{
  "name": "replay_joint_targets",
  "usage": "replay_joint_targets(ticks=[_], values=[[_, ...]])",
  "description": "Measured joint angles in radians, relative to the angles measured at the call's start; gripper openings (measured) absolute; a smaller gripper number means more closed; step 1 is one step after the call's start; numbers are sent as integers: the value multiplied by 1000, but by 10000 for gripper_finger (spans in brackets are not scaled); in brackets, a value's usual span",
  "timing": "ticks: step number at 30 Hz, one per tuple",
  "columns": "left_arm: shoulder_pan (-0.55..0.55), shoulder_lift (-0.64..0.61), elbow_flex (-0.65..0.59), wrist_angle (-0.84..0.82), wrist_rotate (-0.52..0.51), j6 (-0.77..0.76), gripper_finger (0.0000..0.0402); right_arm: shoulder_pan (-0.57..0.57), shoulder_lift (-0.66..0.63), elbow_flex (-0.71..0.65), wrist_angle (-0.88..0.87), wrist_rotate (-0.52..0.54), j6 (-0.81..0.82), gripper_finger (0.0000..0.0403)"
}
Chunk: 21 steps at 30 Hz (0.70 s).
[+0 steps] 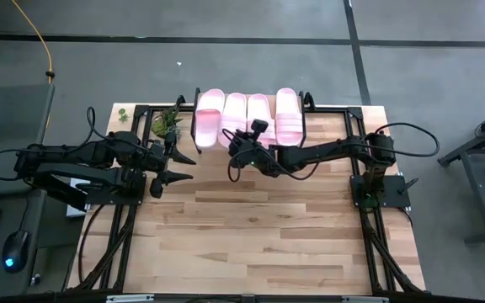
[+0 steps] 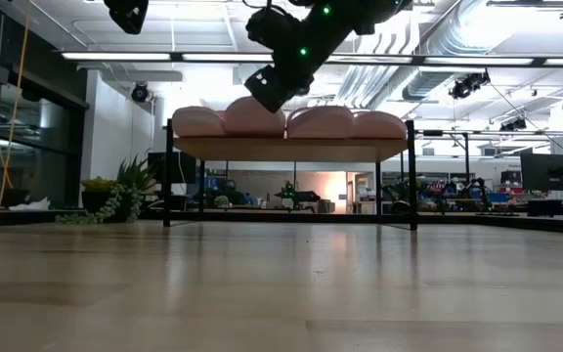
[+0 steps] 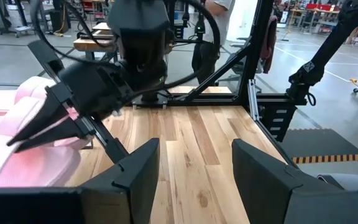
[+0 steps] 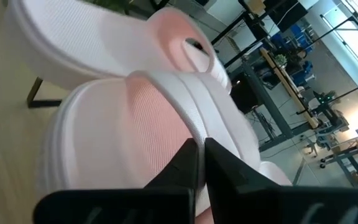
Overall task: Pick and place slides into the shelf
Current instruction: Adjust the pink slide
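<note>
Four pale pink slides (image 1: 247, 118) lie side by side, soles down, on the shelf's wooden board (image 2: 291, 147) at the table's far edge. In the low view their rounded ends (image 2: 321, 121) line up along the board. My right gripper (image 1: 232, 150) is shut and slants down toward the far edge, over the near end of the second slide from the left (image 4: 135, 124). My left gripper (image 3: 194, 168) is open and hovers above the table left of the shelf (image 1: 185, 167), pointing right and holding nothing. My right gripper's shut fingertips (image 4: 197, 149) sit at the edge of the ribbed strap (image 4: 185, 118) of the second slide from the left. They come from above, slanting toward the far edge. I cannot tell whether they press on it. The slide's near end is tipped up.
A small green plant (image 1: 167, 122) stands left of the shelf. Black metal frame rails (image 1: 112, 227) run along the table's left and right sides. Bare wooden tabletop (image 1: 251, 236) stretches from the shelf to the near edge.
</note>
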Motion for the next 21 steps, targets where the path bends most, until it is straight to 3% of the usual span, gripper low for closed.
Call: replay_joint_targets(ticks=[21], values=[[0,0,0,0,0,0,184,25,0,180,-199,69,16,0]])
